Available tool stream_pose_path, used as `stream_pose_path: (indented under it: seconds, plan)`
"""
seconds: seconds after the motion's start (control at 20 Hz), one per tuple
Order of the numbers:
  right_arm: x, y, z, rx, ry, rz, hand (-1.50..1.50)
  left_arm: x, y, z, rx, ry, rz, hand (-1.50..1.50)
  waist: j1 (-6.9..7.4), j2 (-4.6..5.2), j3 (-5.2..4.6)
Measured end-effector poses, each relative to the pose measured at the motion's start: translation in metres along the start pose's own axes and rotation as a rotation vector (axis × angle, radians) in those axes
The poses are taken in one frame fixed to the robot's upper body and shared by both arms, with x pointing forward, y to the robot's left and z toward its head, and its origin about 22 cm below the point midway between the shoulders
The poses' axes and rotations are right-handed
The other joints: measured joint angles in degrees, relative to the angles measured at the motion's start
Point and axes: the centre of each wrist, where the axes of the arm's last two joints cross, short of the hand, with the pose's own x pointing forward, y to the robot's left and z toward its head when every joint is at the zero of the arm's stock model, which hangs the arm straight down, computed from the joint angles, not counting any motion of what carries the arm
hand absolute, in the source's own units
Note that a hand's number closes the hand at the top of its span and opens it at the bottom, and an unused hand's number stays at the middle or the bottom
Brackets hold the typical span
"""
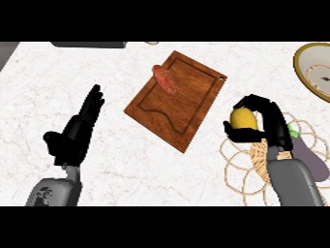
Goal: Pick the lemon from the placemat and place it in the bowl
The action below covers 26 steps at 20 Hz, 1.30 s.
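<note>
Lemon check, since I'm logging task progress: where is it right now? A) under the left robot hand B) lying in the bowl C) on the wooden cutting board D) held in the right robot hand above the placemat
D: the right robot hand curls round the lemon over the woven placemat, well short of the bowl.

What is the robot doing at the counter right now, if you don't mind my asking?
The robot's right hand is curled round a lemon, holding it above the woven placemat, where an eggplant also lies. The bowl it is meant for sits at the counter's far right edge, with no lemon in it yet. The left hand rests open, fingers up, on the left. A wooden cutting board with a sausage on it sits in the middle.
</note>
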Motion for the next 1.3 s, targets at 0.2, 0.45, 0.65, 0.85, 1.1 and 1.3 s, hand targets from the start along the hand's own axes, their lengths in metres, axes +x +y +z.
stream_pose_path:
  seconds: [0.2,0.45,0.65,0.85,1.1,1.3]
  plan:
    - [0.035,-0.001,-0.04,-0.157,-0.066,-0.039,1.5,0.005,0.0,-0.002,-0.005,-0.003,0.003,0.0,0.37,0.05,0.06]
    - [0.083,-0.009,-0.065,-0.316,-0.185,0.02,1.5,0.003,0.003,-0.003,0.012,0.003,-0.003,0.0,-0.46,-0.21,0.01]
    - [0.12,-0.019,-0.079,-0.41,-0.217,0.097,1.5,0.004,0.011,0.0,0.014,0.006,-0.004,0.0,-0.83,-0.39,-0.01]
    - [0.161,-0.037,-0.089,-0.475,-0.186,0.161,1.5,0.008,0.011,-0.002,0.023,0.006,0.003,0.0,-1.17,-0.49,-0.02]
    - [0.197,-0.059,-0.103,-0.534,-0.137,0.201,1.5,0.011,0.006,-0.007,0.017,0.009,0.002,0.0,-1.19,-0.43,-0.02]
    - [0.211,-0.091,-0.112,-0.581,-0.106,0.205,1.5,0.008,0.004,-0.006,0.019,0.01,0.003,0.0,-1.17,-0.37,0.0]
